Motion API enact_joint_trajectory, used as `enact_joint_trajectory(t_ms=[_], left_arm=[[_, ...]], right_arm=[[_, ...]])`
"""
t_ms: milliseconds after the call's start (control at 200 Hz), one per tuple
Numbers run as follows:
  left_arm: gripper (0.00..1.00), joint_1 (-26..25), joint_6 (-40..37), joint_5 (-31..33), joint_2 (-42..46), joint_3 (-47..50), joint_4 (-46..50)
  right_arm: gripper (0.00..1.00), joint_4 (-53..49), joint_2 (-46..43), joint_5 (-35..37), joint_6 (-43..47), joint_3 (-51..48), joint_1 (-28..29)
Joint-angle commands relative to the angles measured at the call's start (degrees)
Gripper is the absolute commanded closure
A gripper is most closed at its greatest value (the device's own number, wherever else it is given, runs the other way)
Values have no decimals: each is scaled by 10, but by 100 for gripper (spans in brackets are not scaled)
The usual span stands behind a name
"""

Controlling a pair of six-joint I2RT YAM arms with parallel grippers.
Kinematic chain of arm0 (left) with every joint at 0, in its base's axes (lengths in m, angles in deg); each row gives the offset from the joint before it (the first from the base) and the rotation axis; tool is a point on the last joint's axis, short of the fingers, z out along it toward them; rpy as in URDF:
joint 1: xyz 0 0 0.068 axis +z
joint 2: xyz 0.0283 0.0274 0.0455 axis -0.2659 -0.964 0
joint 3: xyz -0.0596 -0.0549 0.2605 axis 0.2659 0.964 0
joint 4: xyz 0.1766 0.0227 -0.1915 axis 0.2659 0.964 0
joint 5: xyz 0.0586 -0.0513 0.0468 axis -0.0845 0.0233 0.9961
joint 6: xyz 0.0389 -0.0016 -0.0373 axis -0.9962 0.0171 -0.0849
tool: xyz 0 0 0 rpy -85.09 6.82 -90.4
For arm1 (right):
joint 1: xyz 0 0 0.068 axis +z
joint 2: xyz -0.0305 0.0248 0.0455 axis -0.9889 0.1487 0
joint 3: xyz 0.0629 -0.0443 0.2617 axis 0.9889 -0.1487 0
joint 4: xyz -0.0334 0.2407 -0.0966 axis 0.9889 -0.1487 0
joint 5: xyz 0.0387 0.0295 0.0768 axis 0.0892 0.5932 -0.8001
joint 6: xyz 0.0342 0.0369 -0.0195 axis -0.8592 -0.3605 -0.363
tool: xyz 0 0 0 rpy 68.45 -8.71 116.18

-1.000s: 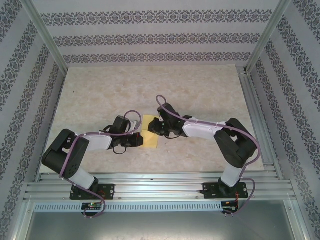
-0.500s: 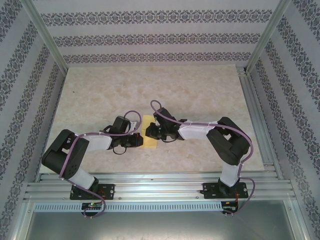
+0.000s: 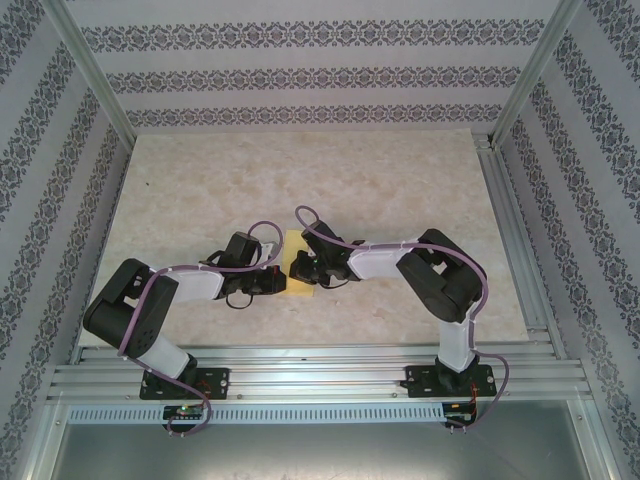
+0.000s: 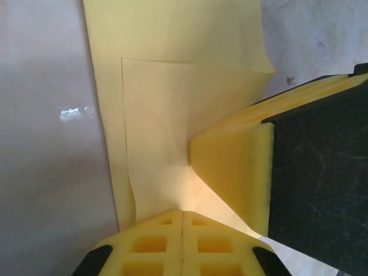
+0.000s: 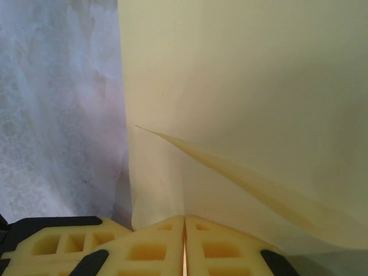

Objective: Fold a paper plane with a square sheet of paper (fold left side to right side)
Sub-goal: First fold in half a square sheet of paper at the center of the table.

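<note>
Folded yellow paper sheet (image 4: 172, 86) right at tips: left pincer (image 4: 182, 213) closed on its edge, right pincer (image 5: 184, 217) closed on it too.

The pale, marbled table (image 3: 400, 190) carries a mustard-yellow square sheet of paper (image 3: 299, 287), which lies between the left fingers (image 4: 172, 230) and the right fingers (image 5: 241, 238) and reaches out ahead of both. A tiny white spot (image 4: 72, 114) sits on the bare top, ahead and to the left of the left fingers, near the paper's edge.
</note>
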Motion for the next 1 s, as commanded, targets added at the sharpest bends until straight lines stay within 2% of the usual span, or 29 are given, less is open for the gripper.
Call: enact_joint_trajectory(t_ms=[0,260,615,869,994], left_arm=[[100,0,-14,53,-8,14,74],[100,-2,-20,58,-4,16,85],[100,-2,-17,60,5,24,84],[100,-4,-20,59,6,15,87],[100,-5,-20,60,8,16,88]], right_arm=[[91,-13,10,16,7,17,8],[91,-56,-5,64,54,-9,-24],[91,-79,-44,94,120,-25,-105],[90,-127,-128,86,128,13,-64],[90,-75,-114,52,73,-3,-32]])
